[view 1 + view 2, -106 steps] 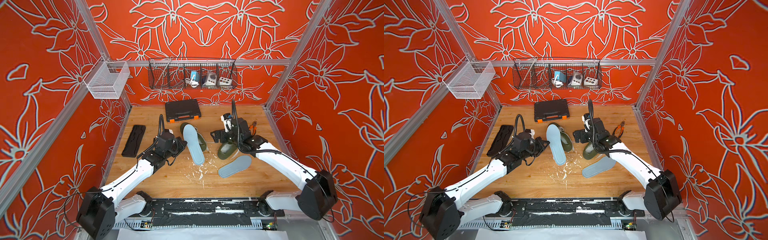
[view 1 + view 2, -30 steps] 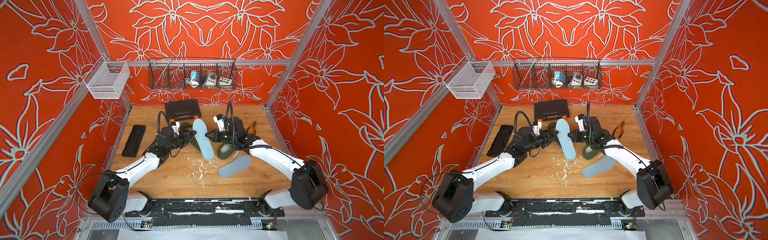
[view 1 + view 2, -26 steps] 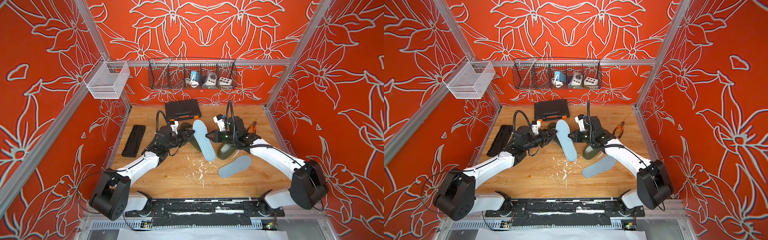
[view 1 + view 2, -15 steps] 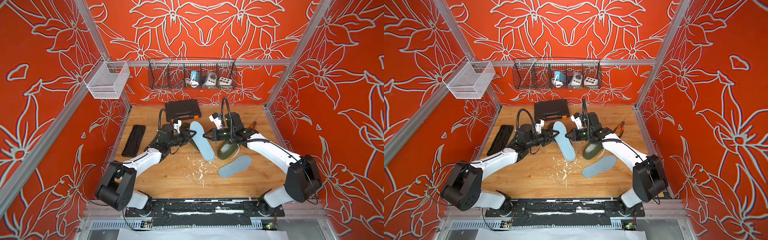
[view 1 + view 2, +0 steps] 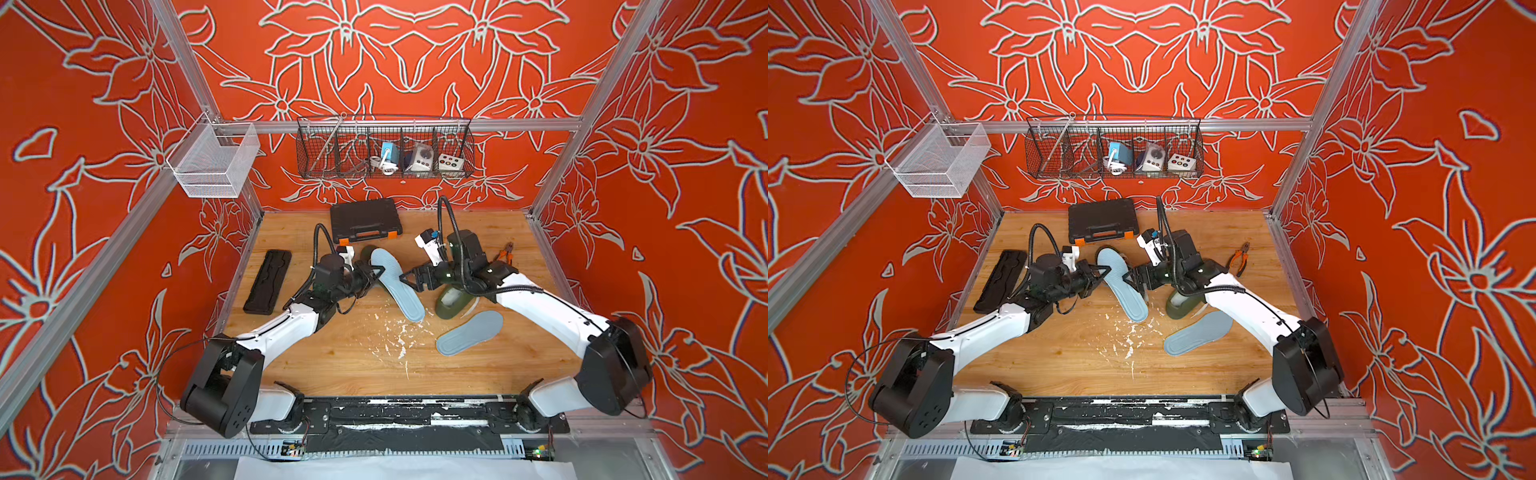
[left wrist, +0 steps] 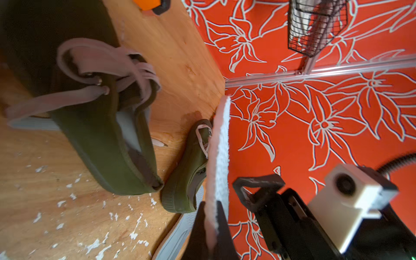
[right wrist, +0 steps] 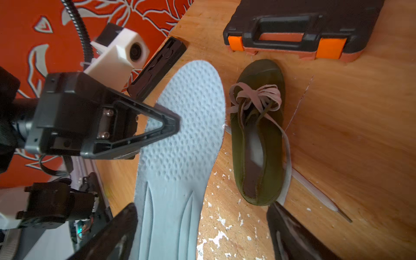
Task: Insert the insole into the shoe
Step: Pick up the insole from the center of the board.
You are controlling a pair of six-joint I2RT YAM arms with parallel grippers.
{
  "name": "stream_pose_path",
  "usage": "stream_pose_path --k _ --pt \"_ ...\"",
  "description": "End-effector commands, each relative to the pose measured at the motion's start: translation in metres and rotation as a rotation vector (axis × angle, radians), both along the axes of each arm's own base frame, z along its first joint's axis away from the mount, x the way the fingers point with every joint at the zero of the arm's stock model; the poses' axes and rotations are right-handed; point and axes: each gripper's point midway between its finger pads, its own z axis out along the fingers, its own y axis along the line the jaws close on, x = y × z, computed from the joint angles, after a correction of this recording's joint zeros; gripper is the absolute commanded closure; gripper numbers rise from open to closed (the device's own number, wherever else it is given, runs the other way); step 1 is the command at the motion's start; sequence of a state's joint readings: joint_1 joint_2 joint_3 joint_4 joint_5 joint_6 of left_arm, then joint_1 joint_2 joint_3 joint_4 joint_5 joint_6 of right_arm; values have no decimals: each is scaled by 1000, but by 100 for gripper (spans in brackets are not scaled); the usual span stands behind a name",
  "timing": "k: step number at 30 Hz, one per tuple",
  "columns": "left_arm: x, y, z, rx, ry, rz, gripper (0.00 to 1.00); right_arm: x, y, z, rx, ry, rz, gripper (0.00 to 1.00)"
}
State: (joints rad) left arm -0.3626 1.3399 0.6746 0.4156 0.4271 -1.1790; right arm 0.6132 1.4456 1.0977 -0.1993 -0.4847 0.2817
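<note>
The left pincer (image 5: 374,274) is closed on 1 long edge of the grey-blue insole (image 5: 395,286) and holds it in the air above the middle of the desk (image 5: 332,365). The insole is tilted, with its heel end toward the front edge. The right pincer (image 5: 409,282) stands just beside the other long edge with its jaws wide apart. In the right wrist view the insole passes between the 2 fingers, close to 1 of them; I cannot tell if it touches.

Behind the insole lies a green shoe (image 7: 256,135), its toe near the black tool case (image 5: 365,220) at the back edge. A second green shoe (image 5: 451,301) lies under the right arm, just beside the heel end of the held insole. A second insole (image 5: 469,332) lies flat, nearer to the front right corner.

Apart from the second insole, the front half of the desk is bare wood with white flecks (image 5: 395,336). A black tray (image 5: 268,280) lies along the left edge, beside the left arm. Pliers (image 5: 505,253) lie near the right edge, behind the right arm.
</note>
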Motion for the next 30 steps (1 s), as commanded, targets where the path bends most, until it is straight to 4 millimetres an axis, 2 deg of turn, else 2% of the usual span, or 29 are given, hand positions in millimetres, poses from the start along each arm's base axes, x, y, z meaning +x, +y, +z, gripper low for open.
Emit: stream_pose_path --k 1,8,15,21,24,30 --pt "-1 4 0 -14 33 46 100 11 -4 6 -63 -187 -28 2" --pt "0 4 2 -30 45 52 100 -8 16 -11 -88 -216 51 2" --pt "-1 4 2 -37 50 48 100 -18 35 -24 -112 -198 107 2" --pt "-1 3 4 -48 51 50 100 -15 43 -38 -143 -174 101 2" --pt "-2 4 3 -53 59 56 100 -13 43 -42 -156 -165 99 6" --pt "-2 6 0 -49 62 61 100 -12 45 -43 -179 -164 96 2"
